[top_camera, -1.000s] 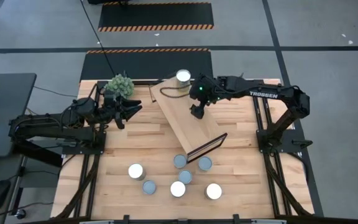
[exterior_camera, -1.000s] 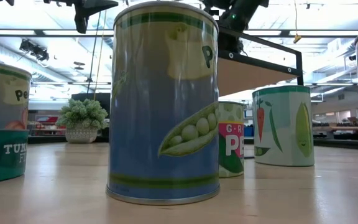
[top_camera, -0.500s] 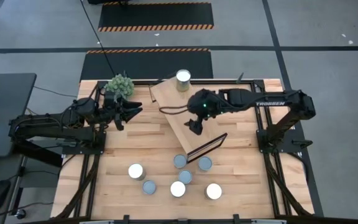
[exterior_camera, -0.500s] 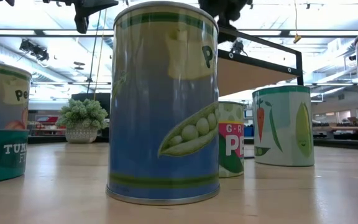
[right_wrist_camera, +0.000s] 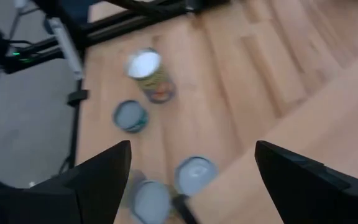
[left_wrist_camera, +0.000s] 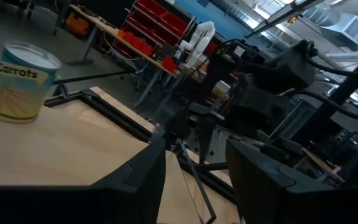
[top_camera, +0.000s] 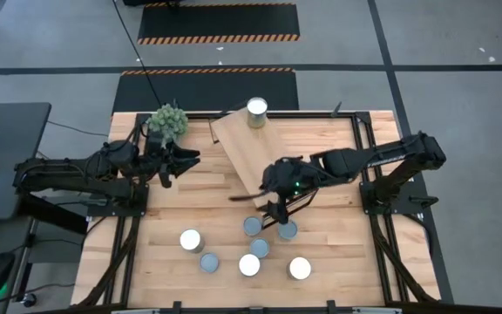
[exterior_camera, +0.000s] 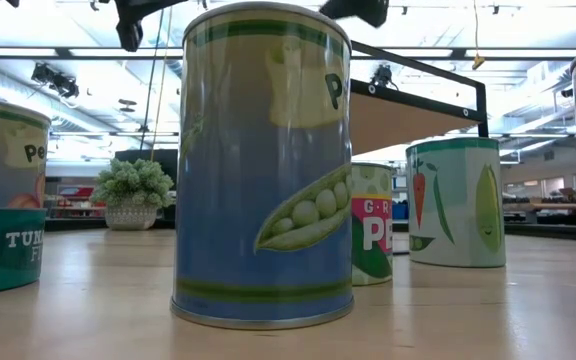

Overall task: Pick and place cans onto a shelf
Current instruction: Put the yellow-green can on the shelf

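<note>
Hanging over the near end of the shelf (top_camera: 249, 155), the right end effector (top_camera: 276, 208) has its fingers spread wide and it carries nothing; the right wrist view shows both dark fingers far apart with only wood and cans between them. The cans (top_camera: 260, 247) stand upright on the tabletop (top_camera: 338, 253), so their long axis is vertical. The two nearest of them, one (top_camera: 252, 226) and another (top_camera: 287, 229), are just beside this end effector, on the side away from the shelf, and the remaining ones lie a little farther in that same direction. One can (top_camera: 256, 108) already stands on the far end of the shelf.

I judge that the right arm is clearly the nearer one for the next pick. The left end effector (top_camera: 186, 157) waits well apart, near the plant (top_camera: 169, 119), with its fingers also released and empty.

Some things are difficult to see. In the high view the right arm covers the dark frame of the shelf. In the low view the big cans in front hide the smaller ones behind, and both arms are cut off at the upper edge.
</note>
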